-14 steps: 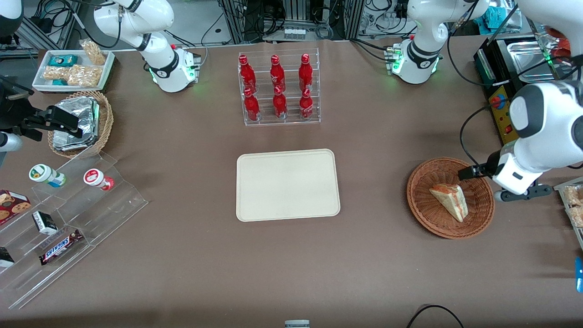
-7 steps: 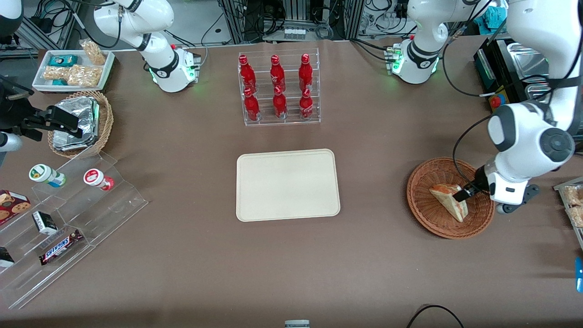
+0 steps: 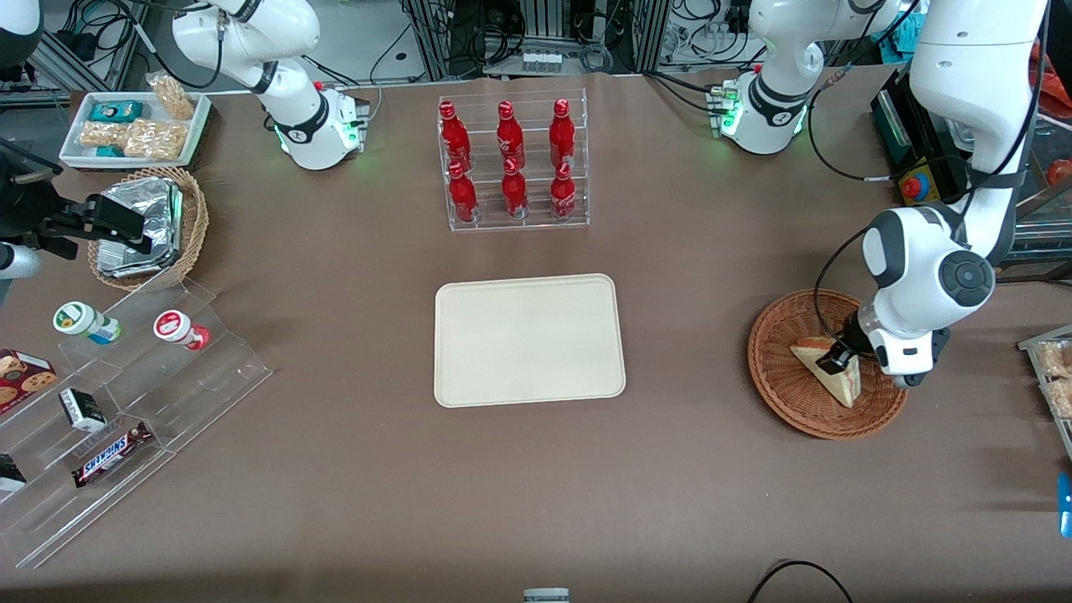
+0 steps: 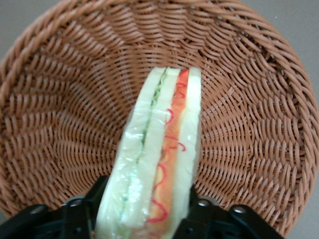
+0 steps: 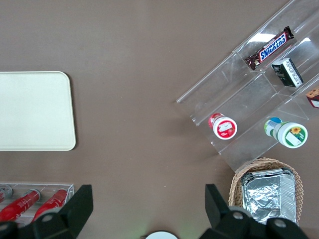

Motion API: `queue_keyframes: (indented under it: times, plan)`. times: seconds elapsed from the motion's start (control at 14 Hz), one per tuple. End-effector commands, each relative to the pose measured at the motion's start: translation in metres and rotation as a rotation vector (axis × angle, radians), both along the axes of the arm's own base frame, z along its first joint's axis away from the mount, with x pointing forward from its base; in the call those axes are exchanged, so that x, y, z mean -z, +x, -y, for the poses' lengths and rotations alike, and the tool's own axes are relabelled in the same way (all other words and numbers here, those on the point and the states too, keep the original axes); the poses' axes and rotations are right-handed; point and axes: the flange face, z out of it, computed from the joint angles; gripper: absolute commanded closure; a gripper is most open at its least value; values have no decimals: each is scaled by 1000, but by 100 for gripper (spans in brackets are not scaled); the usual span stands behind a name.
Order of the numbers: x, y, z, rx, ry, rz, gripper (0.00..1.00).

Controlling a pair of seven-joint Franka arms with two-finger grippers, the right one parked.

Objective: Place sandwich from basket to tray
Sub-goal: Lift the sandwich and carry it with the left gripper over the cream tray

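Your left gripper (image 3: 831, 362) is down inside the reddish-brown wicker basket (image 3: 783, 394), toward the working arm's end of the bench (image 3: 712, 502). Its fingers (image 4: 77, 219) are spread, one on each flat side of the wrapped sandwich (image 4: 159, 159); you can't tell whether they touch the wrap. The sandwich stands on edge in the basket. From the cream tray (image 3: 529, 339), which lies flat mid-bench, the basket sits at about 3 o'clock in the front view, well apart.

Only one text reads clearly — "SNICKERS" in white letters on the brown candy bar (image 3: 111, 453) lying on the clear stepped display stand (image 3: 126, 402) at the parked arm's end.
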Motion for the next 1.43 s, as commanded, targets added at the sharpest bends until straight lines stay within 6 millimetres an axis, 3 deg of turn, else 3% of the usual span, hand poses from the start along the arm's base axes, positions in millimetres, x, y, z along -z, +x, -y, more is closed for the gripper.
queue_keyframes:
  times: [0.0, 0.07, 0.29, 0.5, 0.79, 1.07, 1.36]
  plan:
    - [-26, 9, 7, 5, 0, -22, 95]
    - [-40, 15, 10, 47, -4, -60, 96]
    - [-78, 25, 48, 244, -36, -134, 100]
    - [-91, 25, 112, 536, -34, -117, 97]
    - [-91, 11, 222, 744, -93, -88, 100]
    - [-84, -18, 347, 727, -87, -11, 100]
    - [-74, -29, 453, 635, -63, 49, 100]
